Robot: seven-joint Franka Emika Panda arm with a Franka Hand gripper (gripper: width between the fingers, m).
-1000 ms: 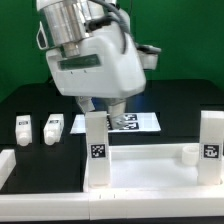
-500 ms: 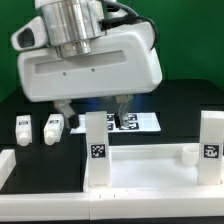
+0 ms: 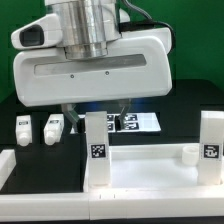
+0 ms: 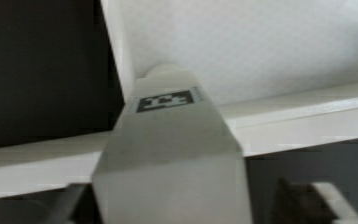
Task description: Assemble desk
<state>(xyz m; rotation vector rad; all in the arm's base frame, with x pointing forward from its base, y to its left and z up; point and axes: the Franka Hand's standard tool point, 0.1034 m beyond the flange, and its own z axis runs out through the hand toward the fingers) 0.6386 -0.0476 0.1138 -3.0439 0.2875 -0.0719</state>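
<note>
The white tabletop slab (image 3: 150, 176) lies flat at the front; it also shows in the wrist view (image 4: 247, 45). One tagged leg (image 3: 96, 150) stands upright on its near-left corner, and another leg (image 3: 211, 146) stands at the exterior view's right. Two loose legs (image 3: 22, 129) (image 3: 52, 128) lie on the black table at the exterior view's left. My gripper (image 3: 96, 118) hangs over the near-left leg, open, with one finger on each side of its top. In the wrist view the leg (image 4: 165, 120) runs between the fingers (image 4: 311, 203) with gaps, and my gripper (image 4: 188, 208) holds nothing.
The marker board (image 3: 140, 122) lies flat behind the tabletop, partly hidden by the hand. A small white piece (image 3: 188, 154) sits on the slab near the right leg. The hand's large body blocks the upper middle of the exterior view.
The hand has turned broadside and come closer over the near-left leg. Its fingers have moved closer together on either side of the leg top. The furniture parts have not moved.
</note>
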